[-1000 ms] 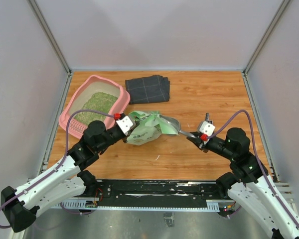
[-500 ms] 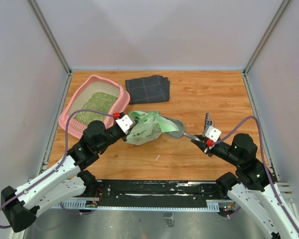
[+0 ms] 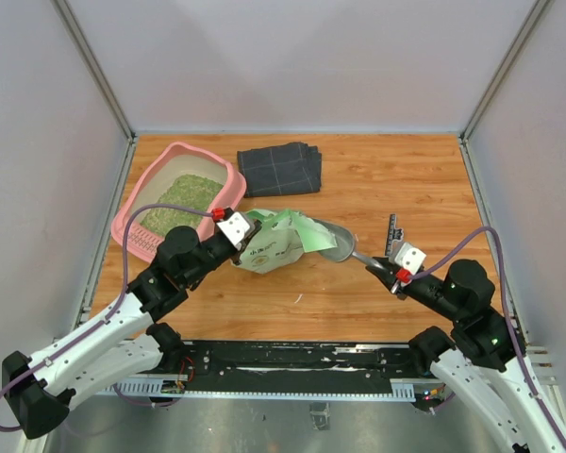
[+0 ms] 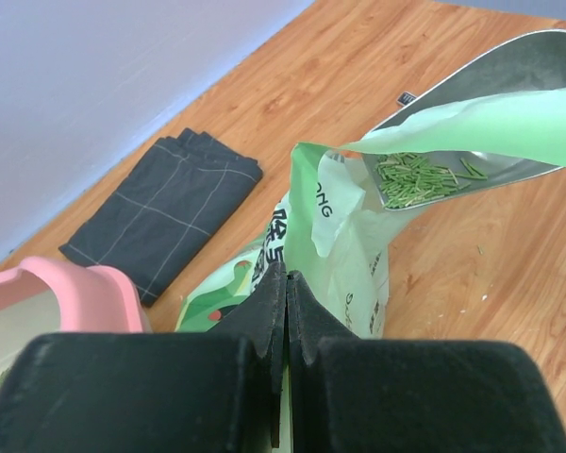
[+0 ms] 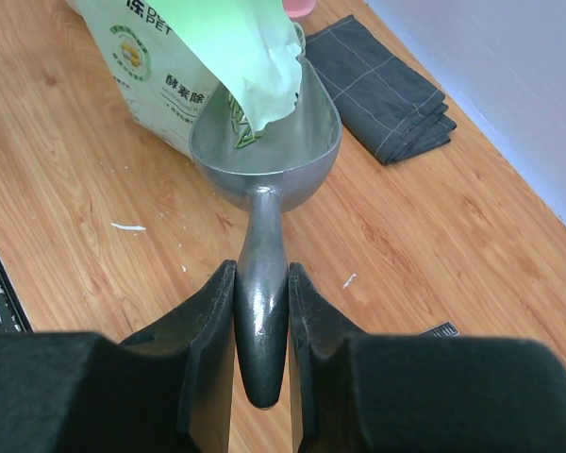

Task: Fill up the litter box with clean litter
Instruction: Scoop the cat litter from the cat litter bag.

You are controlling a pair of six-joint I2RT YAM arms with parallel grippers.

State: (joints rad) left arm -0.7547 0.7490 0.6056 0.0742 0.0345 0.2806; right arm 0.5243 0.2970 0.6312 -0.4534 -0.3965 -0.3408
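The pink litter box (image 3: pixel 124 223) sits at the back left, and clean litter (image 3: pixel 180 202) covers its floor. The green-and-white bag (image 3: pixel 272 249) lies at the table's middle. My left gripper (image 3: pixel 240 243) is shut on the bag's edge, its tips (image 4: pixel 285 279) pressed together over the plastic. The grey metal scoop (image 3: pixel 336 243) has its bowl at the bag's mouth, under a loose green flap (image 5: pixel 250 57). Green pellets of litter (image 4: pixel 415 176) lie in the bowl. My right gripper (image 5: pixel 261 283) is shut on the scoop's handle (image 5: pixel 261 330), to the right of the bag.
A dark grey folded cloth (image 3: pixel 280 168) lies at the back, right of the litter box. A small black strip (image 3: pixel 392 230) rests on the wood near my right gripper. White specks (image 5: pixel 127 226) dot the table. Grey walls close in three sides.
My right arm has drawn back to the right and toward the near edge, taking the scoop partly out of the bag's mouth. The left gripper has kept its hold on the bag.
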